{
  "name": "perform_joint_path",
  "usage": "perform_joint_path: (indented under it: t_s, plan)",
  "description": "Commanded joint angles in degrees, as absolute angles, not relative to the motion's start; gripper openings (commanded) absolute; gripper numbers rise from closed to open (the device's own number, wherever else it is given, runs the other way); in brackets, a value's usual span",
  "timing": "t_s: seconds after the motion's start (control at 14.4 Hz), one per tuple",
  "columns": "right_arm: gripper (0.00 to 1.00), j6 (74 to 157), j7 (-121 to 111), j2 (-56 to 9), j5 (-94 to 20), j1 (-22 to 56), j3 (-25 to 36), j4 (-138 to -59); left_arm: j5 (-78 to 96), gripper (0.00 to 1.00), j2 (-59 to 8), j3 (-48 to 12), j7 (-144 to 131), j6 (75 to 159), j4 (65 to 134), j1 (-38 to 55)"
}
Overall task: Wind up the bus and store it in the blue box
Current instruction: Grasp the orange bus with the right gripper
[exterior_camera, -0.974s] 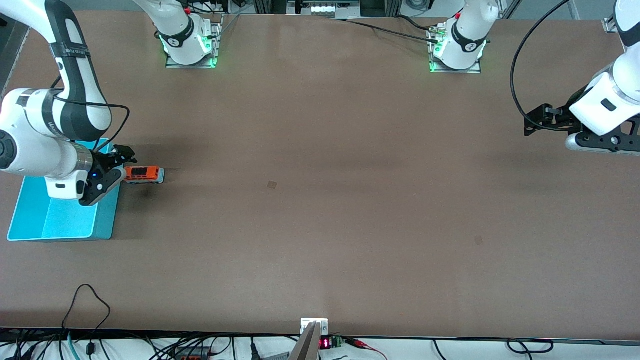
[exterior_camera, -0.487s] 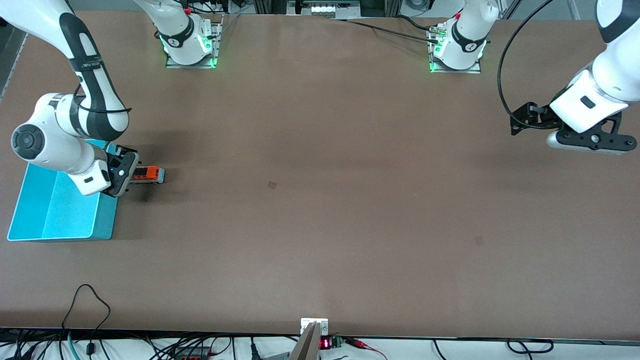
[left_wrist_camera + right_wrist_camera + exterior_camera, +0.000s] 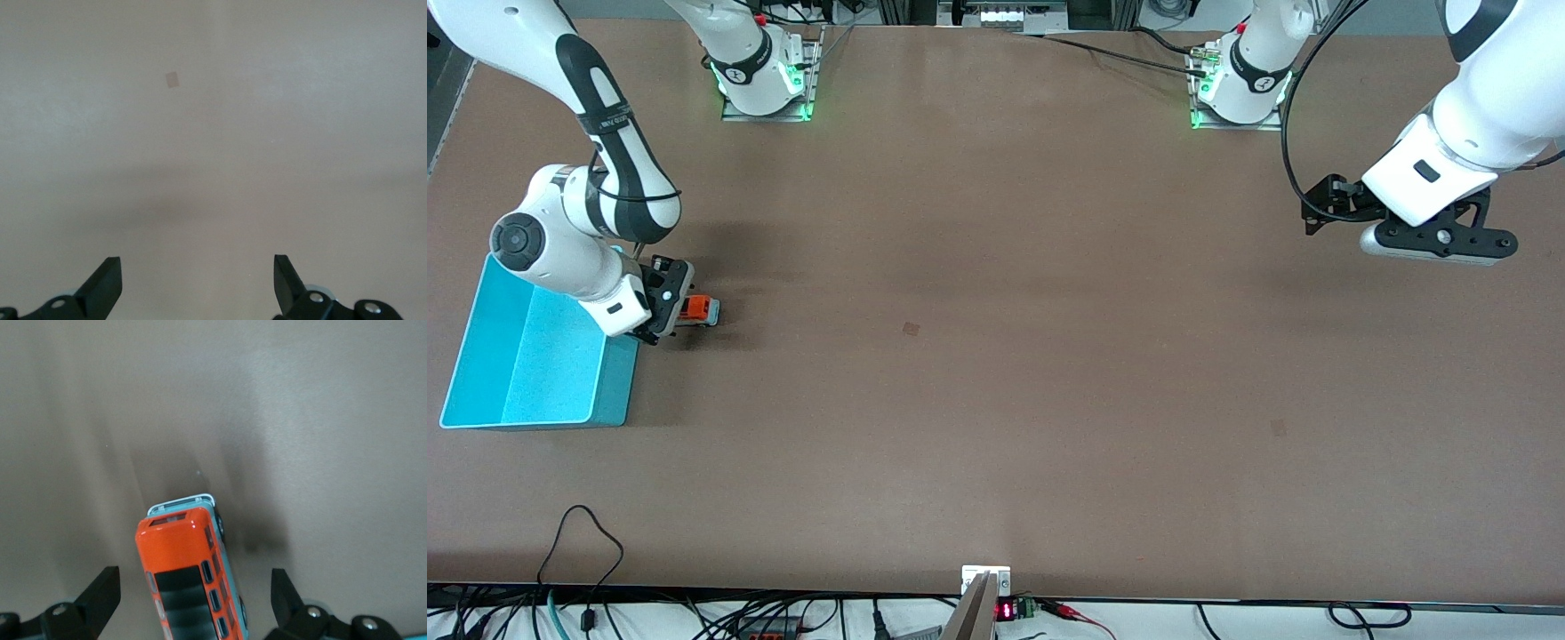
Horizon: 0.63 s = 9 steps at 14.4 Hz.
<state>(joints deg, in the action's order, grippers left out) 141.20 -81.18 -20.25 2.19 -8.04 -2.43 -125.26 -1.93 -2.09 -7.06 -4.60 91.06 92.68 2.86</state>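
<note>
The small orange bus point(image 3: 698, 308) stands on the table beside the blue box point(image 3: 480, 373), at the right arm's end. My right gripper point(image 3: 665, 313) is open right over the bus. In the right wrist view the bus point(image 3: 190, 580) lies between the two spread fingers, which do not touch it; my right gripper point(image 3: 192, 600) straddles it. My left gripper point(image 3: 1320, 212) is open and empty, held above bare table at the left arm's end; in the left wrist view my left gripper point(image 3: 197, 283) shows only table beneath.
A small pale patch point(image 3: 911, 328) marks the table's middle and also shows in the left wrist view point(image 3: 173, 80). The arm bases point(image 3: 765, 84) stand along the table's edge farthest from the front camera. Cables point(image 3: 583, 542) lie at the nearest edge.
My right gripper has swung from over the box's edge to sit over the bus, covering most of it. My left arm has moved toward the table's middle.
</note>
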Motion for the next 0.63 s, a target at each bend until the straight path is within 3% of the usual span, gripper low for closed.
perform_joint_path:
  t_s: [0.0, 0.49, 0.56]
  plan:
    - [1.0, 144.0, -82.7, -21.1, 2.8, -9.2, -3.4, -126.5, -2.7, 1.0, -1.6, -7.3, -5.1, 90.6, 92.4, 2.6]
    - [0.98, 146.9, -83.8, -22.9, 2.7, -9.7, -3.3, -126.5, -2.7, 1.0, -1.6, -7.3, -5.4, 89.9, 92.4, 2.6]
    - [0.85, 147.0, -83.9, -23.0, 2.8, -9.7, -3.3, -126.5, -2.7, 1.0, -1.5, -7.3, -5.4, 89.9, 92.4, 2.6]
